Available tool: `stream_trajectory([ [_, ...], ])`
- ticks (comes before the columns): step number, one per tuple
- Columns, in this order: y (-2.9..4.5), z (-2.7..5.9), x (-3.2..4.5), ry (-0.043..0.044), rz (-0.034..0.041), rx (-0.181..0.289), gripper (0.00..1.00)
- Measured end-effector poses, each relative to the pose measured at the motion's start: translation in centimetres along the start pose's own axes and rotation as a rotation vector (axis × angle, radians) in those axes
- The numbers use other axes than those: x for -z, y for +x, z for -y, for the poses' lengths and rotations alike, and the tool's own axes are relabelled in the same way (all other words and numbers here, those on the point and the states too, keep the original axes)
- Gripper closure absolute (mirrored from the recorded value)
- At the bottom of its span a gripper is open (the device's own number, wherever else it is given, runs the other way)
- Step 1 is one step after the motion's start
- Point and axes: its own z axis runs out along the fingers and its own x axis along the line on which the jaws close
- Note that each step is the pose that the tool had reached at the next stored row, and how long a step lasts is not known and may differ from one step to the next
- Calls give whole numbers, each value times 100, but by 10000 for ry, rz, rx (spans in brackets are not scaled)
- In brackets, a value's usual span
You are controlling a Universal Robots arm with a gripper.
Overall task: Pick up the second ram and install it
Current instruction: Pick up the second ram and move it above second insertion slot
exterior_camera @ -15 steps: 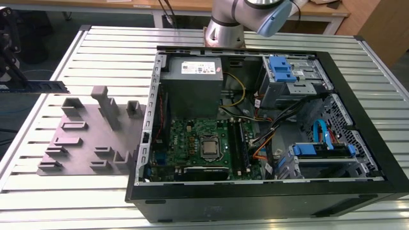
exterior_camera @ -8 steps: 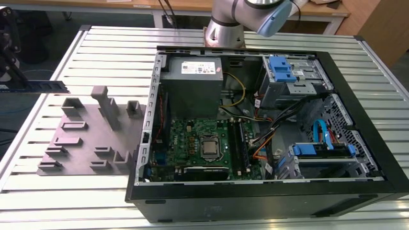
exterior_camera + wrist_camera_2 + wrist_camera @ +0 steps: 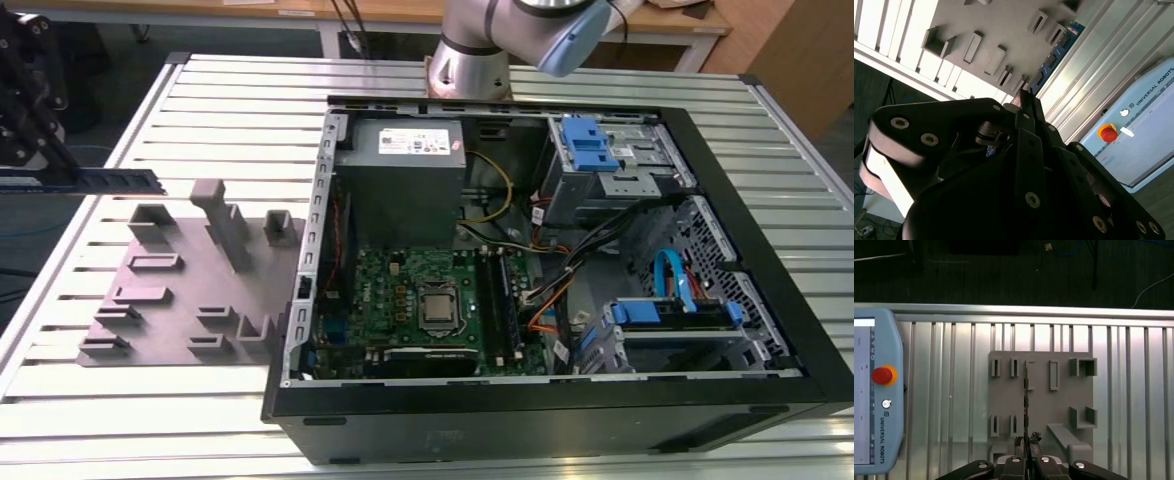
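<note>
Slatted aluminium surface (image 3: 200, 90) bore a grey plastic fixture plate (image 3: 174, 290) beside an open black computer case (image 3: 534, 405). The black pincer (image 3: 1027, 442) was clamped on the second ram (image 3: 127, 182), a thin dark blue-green memory stick, held clear above the fixture, evidently for carrying.

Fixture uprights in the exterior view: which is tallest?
The narrow post rising from the grey fixture, to the exterior view's right of the second ram; the other uprights are clearly shorter.
</note>
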Motion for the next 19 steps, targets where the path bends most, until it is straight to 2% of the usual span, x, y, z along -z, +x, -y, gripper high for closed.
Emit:
stream_trajectory([
  [9,0,283,11,-5,0,1,89],
  [19,-1,556,22,-7,0,0,89],
])
